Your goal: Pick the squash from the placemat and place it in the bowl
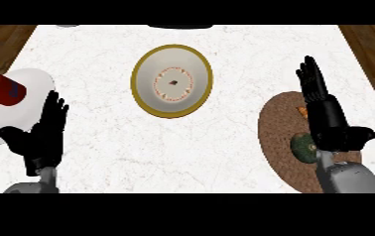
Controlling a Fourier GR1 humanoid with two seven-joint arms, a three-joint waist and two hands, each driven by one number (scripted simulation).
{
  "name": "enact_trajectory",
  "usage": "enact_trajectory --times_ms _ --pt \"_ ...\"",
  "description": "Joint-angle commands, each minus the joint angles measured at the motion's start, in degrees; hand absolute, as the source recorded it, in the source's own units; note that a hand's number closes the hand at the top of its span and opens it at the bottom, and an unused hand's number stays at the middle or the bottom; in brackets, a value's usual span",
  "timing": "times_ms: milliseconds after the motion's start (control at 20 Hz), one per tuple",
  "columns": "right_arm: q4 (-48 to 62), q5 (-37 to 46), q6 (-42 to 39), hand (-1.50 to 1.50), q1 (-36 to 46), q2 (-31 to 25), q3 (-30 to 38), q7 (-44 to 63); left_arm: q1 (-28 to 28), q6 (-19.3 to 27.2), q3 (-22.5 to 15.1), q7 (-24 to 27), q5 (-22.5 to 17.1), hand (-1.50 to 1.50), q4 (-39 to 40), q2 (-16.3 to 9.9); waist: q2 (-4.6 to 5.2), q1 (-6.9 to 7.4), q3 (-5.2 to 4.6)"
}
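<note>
Bowl [172, 81] mid-counter, placemat [282, 131] to its right, squash [303, 147] on placemat

Kitchen: white marbled counter [219, 146], wooden edging, gold-rimmed bowl [172, 81], round woven placemat [282, 131] with squash [302, 146].

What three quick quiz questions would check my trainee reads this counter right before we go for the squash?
1. True or false: the squash already sits in the bowl.
2. Which hand is over the placemat: A) left hand, B) right hand?
3. Fill in: the right hand's fingers are ____ (straight/curled).

Key:
1. False; it lies on the placemat, partly hidden by the right forearm.
2. B; the left hand rests open at the view's left edge.
3. Straight.
</note>
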State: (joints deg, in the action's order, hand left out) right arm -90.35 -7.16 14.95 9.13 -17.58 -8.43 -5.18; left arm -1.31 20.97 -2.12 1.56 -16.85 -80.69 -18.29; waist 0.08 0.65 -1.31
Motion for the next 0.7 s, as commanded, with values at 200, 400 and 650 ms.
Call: enact_trajectory --times_ms 200,400,650 --pt "-2.44 5.39 17.62 1.5 -8.23 1.15 10.36 0.32 -3.95 -10.93 -9.56 1.62 3.41 0.0 -5.55 -2.67 -0.99 -6.76 1.34" --pt "4.16 14.18 28.84 1.5 -14.84 0.59 12.82 6.98 -5.5 -15.13 -14.98 0.74 4.09 0.0 -7.22 -1.64 -0.21 -5.48 1.21" --pt "2.47 23.61 34.92 -1.5 -15.09 3.33 7.91 8.64 -4.46 -18.17 -18.1 0.85 4.93 0.0 -8.42 0.24 -0.06 -0.83 1.22"
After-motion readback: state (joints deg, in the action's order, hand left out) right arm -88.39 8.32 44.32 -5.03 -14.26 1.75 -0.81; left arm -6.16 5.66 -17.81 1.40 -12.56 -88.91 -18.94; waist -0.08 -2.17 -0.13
